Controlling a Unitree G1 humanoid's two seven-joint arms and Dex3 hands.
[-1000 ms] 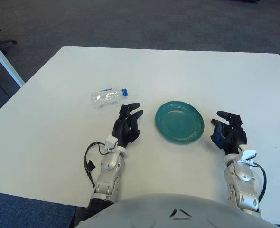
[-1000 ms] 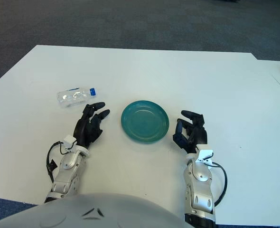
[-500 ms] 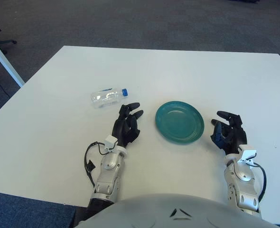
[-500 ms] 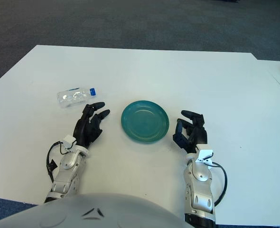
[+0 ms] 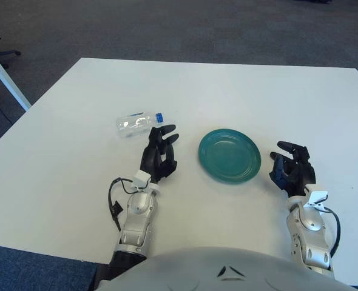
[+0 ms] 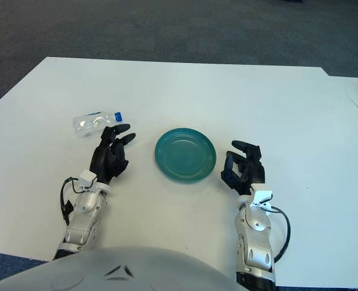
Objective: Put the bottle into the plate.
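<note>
One clear bottle (image 5: pixel 139 123) lies on its side on the white tabletop (image 5: pixel 239 91), left of the teal plate (image 5: pixel 229 155). Left hand (image 5: pixel 158 159) reaches just beside it, fingers (image 5: pixel 167 129) spread, holding nothing. Right hand (image 5: pixel 292 172) shows right of the plate, loosely open.

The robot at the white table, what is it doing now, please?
The robot's left hand is open and reaching toward a clear plastic bottle lying on its side on the table, fingertips close to it but holding nothing yet. The green plate is empty, to the right of that hand. The right hand shows idle just right of the plate.
</note>
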